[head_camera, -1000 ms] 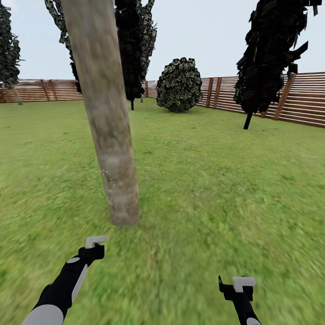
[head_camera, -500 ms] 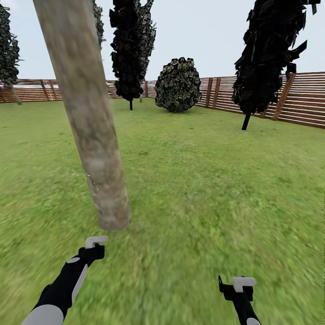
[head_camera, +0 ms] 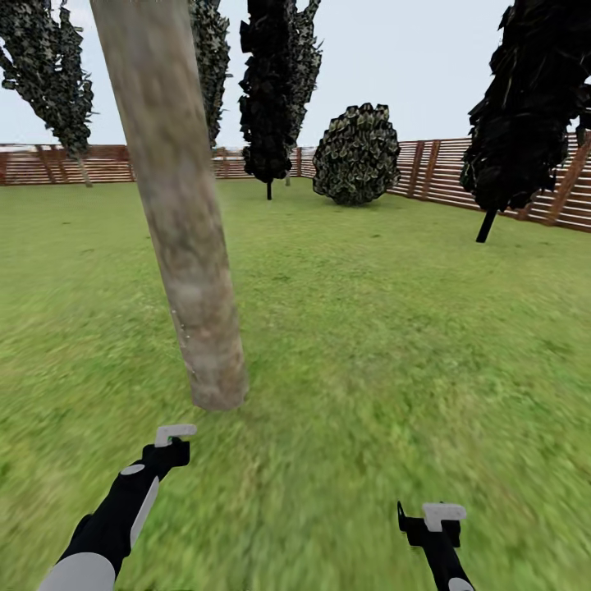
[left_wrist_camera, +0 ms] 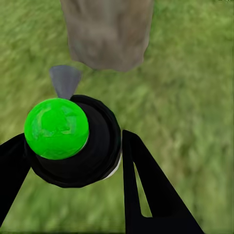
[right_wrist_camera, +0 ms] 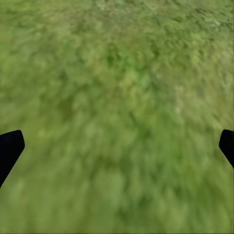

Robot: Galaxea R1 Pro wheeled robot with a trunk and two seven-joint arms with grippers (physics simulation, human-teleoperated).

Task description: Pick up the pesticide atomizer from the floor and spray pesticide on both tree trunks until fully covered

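Note:
A thick pale grey-brown tree trunk [head_camera: 185, 246] rises from the lawn just ahead of my left arm, leaning in the head view. A few pale specks dot its lower left side. My left gripper [head_camera: 170, 447] is held low, a short way in front of the trunk's base. In the left wrist view it [left_wrist_camera: 73, 146] is shut on the pesticide atomizer [left_wrist_camera: 73, 141], a black round body with a bright green cap. The atomizer's grey nozzle [left_wrist_camera: 65, 80] points toward the trunk [left_wrist_camera: 107, 29]. My right gripper [head_camera: 432, 519] hangs open over bare grass, its fingertips [right_wrist_camera: 9, 148] at the view's edges.
A brown slat fence [head_camera: 460, 176] rings the green lawn [head_camera: 369, 328]. Far off stand a round dark bush [head_camera: 357, 156], slim near-black trees [head_camera: 271, 98] and a dark tree [head_camera: 533, 115] at the right. Open grass lies to the right of the trunk.
The whole head view has shifted: the background slid right and the trunk changed place in the picture. Both arms keep the same pose.

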